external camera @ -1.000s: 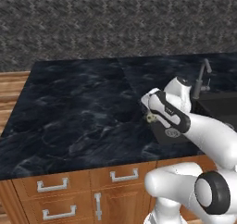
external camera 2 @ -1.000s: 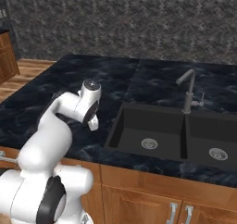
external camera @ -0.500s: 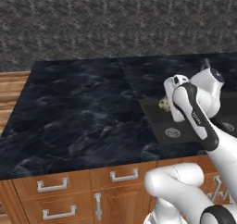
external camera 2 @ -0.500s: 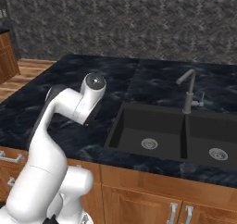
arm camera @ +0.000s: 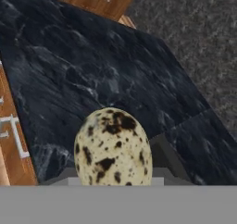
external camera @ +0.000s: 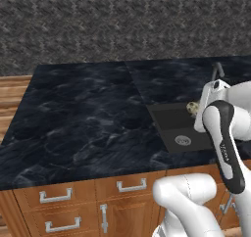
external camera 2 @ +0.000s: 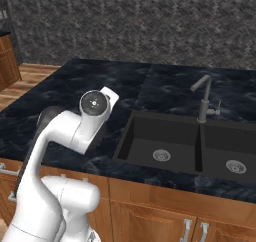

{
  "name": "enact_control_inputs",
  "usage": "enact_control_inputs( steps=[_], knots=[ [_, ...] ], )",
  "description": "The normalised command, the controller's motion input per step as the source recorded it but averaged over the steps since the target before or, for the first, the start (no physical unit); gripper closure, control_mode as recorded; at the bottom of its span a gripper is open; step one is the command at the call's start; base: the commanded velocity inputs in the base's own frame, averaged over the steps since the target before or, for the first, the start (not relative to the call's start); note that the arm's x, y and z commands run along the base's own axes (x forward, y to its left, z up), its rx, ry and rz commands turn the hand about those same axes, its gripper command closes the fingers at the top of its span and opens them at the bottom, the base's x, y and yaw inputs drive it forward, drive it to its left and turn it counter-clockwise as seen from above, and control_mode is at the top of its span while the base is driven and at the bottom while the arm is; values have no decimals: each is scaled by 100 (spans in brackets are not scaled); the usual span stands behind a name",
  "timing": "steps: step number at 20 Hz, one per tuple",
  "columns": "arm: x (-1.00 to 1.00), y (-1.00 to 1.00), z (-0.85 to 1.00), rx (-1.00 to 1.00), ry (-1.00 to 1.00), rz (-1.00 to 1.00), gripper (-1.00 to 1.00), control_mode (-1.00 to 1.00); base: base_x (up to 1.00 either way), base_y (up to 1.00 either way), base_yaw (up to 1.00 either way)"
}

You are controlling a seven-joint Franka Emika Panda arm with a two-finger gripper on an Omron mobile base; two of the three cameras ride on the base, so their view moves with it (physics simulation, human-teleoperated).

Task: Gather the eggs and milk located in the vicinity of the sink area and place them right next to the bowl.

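Observation:
A cream egg point(arm camera: 113, 146) with dark brown speckles sits between my gripper's point(arm camera: 113, 176) fingertips, and the gripper is shut on it. In the left base view the egg point(external camera: 191, 106) and gripper point(external camera: 195, 108) hang above the far edge of the dark sink basin point(external camera: 171, 126), beside the grey faucet point(external camera: 215, 72). From the right base view the double sink point(external camera 2: 150, 136) and its faucet point(external camera 2: 203, 98) lie to the right of my white arm point(external camera 2: 90, 113). The milk and the bowl are out of view.
Black marble counter point(external camera: 83, 118) stretches left of the sink, backed by a dark speckled wall point(external camera: 122, 25). Wooden drawers and cabinet doors point(external camera: 73, 206) run along the counter's front edge. A round silver drain point(external camera: 182, 140) lies in the basin.
My arm has swung to the right with the egg in its grip, from above the counter to above the sink. The gripper stays shut on the egg.

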Motion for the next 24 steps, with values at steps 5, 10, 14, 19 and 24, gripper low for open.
enact_control_inputs(
  steps=[5,10,14,19,24],
  knots=[
    [-69,-25,0,1,-9,0,100,-100,0,0,0],
    [-46,-5,0,0,-3,0,100,-100,0,0,0],
    [0,0,0,0,0,0,100,-100,0,0,0],
    [0,0,0,0,0,0,100,100,-37,-9,0],
    [0,0,0,0,0,0,100,100,-75,-40,0]
  ],
)
